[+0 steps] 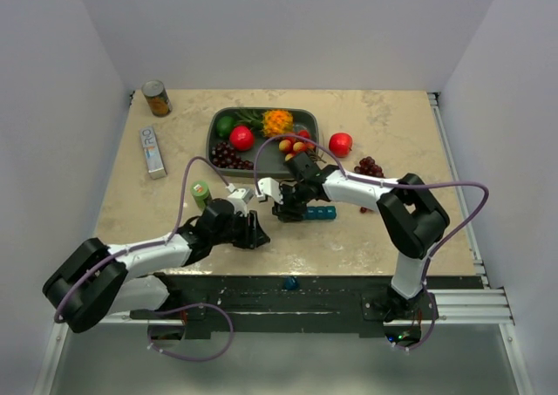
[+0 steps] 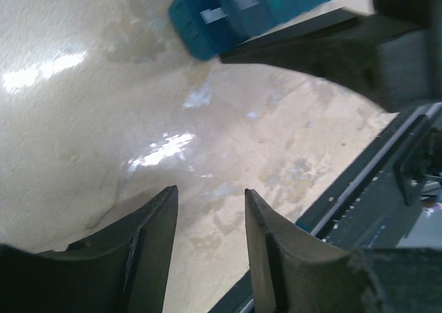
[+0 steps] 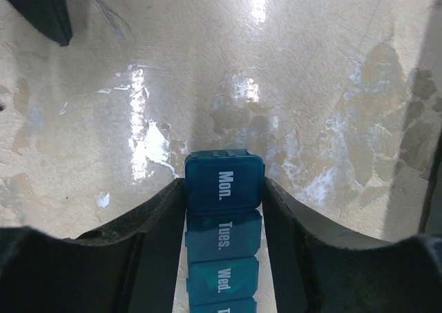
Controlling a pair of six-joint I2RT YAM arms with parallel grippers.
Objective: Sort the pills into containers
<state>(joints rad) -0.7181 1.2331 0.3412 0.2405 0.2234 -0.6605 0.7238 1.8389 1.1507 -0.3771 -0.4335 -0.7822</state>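
Note:
The containers (image 3: pixel 222 237) are a teal-blue strip of joined cells marked Mon., Tues., Wed., lying on the tabletop (image 1: pixel 318 213). My right gripper (image 3: pixel 223 183) is partly open at the strip, its two fingers on either side of the Mon. cell at the strip's end. In the top view this gripper (image 1: pixel 286 209) sits at the strip's left end. My left gripper (image 2: pixel 210 192) is open with only bare table between its fingers. It hovers just left of the strip (image 2: pixel 255 9), near the table's front edge (image 1: pixel 254 231). No pills show in any view.
A grey tray (image 1: pixel 214 125) with fruit stands at the back. A tin can (image 1: pixel 157 98) and a white box (image 1: pixel 153 151) are back left. A small green bottle (image 1: pixel 201 191) stands beside the left arm. A red apple (image 1: pixel 341 143) and grapes (image 1: pixel 370 166) lie right of the tray.

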